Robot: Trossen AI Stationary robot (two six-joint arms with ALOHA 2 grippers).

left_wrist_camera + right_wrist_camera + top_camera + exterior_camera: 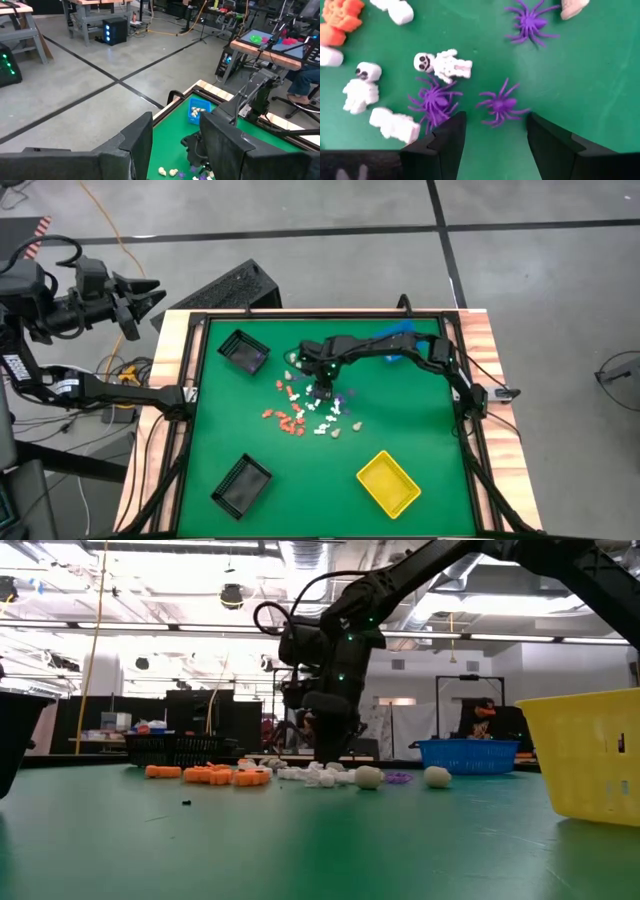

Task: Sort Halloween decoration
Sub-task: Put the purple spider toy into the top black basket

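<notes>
The Halloween decoration pieces (305, 412) lie loose on the green mat: orange, white, purple and beige. My right gripper (492, 135) points down over them, open. A purple spider (500, 106) lies flat on the mat between its fingertips, and a second purple spider (436, 102) lies beside one finger. White skeletons (445, 64) and orange pieces (340, 20) lie farther off. In the low view my right gripper (330, 755) stands just above the mat. My left gripper (140, 298) is open, raised off the table's far left corner.
A black bin (243, 350) stands at the far left and another (241, 483) at the near left. A yellow bin (389, 482) stands near right. A blue bin (198, 111) with beige pieces sits at the far side, partly under my right arm.
</notes>
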